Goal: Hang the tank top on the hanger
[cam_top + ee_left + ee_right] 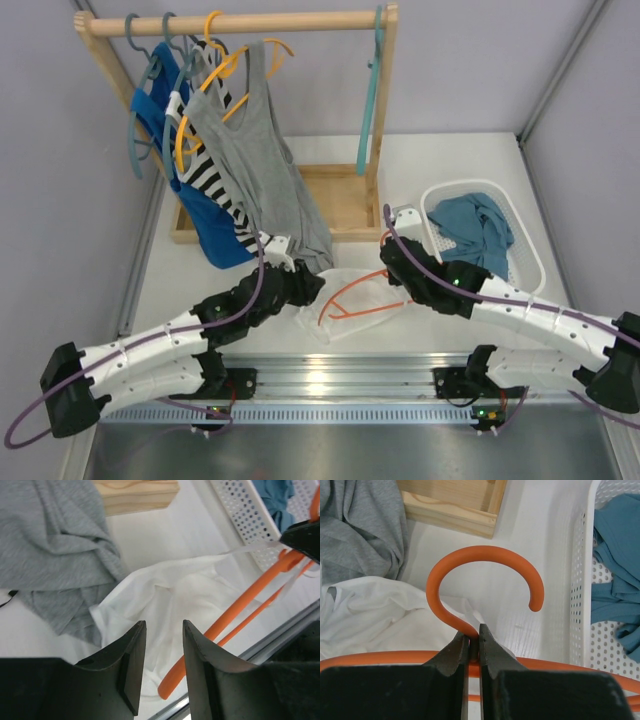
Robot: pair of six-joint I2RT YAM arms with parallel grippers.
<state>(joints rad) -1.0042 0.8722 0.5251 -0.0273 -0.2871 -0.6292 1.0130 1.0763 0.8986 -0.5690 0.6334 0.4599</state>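
Currently the right gripper (472,635) is clamping the hanger (485,555); the left gripper (163,625) is gaping empty above the tank top (175,595). It should be taking one strap.

The hanger (480,555) is smooth orange plastic with a soft sheen. Under it the tank top (165,597) is thin white cloth, rumpled and matt. Left of the hanger the grey tank top (50,545) is a heathered knit, matt. Behind the hanger the rack base (455,505) is pale bare wood with visible grain. Right of the hanger the basket (580,595) is white perforated plastic — the garment (615,570) inside is matt teal cloth. The table (540,545) is white and matt. The left gripper (163,625) has fingers (131,665) of black plastic, faintly glossy.
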